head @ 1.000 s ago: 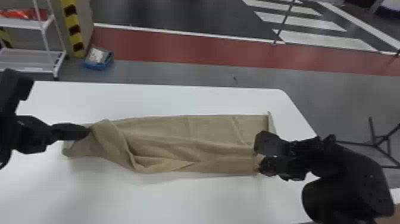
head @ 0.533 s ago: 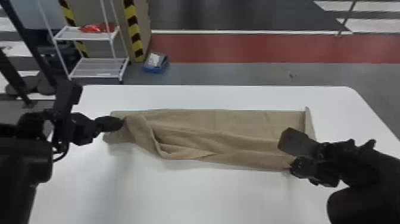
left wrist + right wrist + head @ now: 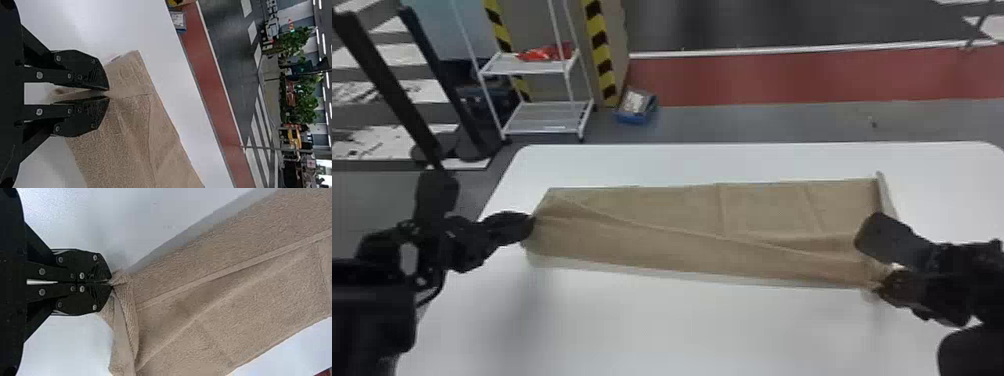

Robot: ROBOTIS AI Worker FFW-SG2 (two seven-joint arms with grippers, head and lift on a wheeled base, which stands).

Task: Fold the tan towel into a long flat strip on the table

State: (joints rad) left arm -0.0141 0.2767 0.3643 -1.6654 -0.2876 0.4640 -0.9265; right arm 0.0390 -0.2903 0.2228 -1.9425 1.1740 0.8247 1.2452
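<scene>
- The bunched folds by the left pincer [image 3: 109,93] have smoothed out; the tan towel's [image 3: 702,225] near side now runs almost straight, so the strip seems to be taking shape.
- The towel stretches across the white tabletop [image 3: 682,330].
- The left pincer is slightly open around one end, the right pincer [image 3: 112,283] clenched on the opposite near corner.
- No writing is legible on the towel.

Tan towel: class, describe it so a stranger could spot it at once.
Start at the big white table. Across it, from the left gripper to the right gripper, lies the tan towel. Unlike those black grippers, it is creased cloth.
</scene>
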